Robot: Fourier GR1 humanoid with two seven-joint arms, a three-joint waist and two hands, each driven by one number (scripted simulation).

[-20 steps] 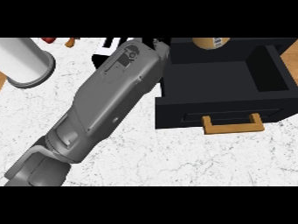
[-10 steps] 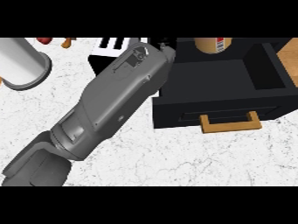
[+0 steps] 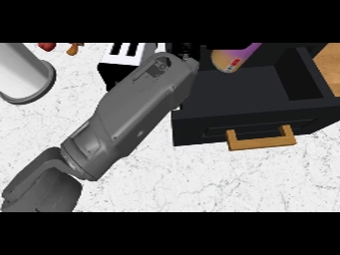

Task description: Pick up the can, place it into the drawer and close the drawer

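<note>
The left hand [image 3: 181, 49] sits at the far edge of the worktop, almost wholly cut off by the top of the view. Only a few dark parts show beyond the wrist, so I cannot tell whether it is spread or closed round anything. Its grey forearm [image 3: 135, 109] runs back diagonally to the near left corner.

Just to the hand's right is the can [image 3: 235, 57], tilted, its purple and tan side showing at the far edge above the rear of the open drawer [image 3: 312, 84]. Whether it is being held or is already resting inside cannot be made out.

The step in hand looks like the lowering and release. To do it well, the can should go down well inside the drawer's walls (the back half has the most room) and settle before the hand lets go. The hand should then lift straight up so the wrist clears the left wall. The wooden handle [image 3: 260, 139] on the front, towards the near right, is the obvious place to push for closing.

A white cylinder [image 3: 18, 74] stands near the far left corner, well apart from all this.
</note>
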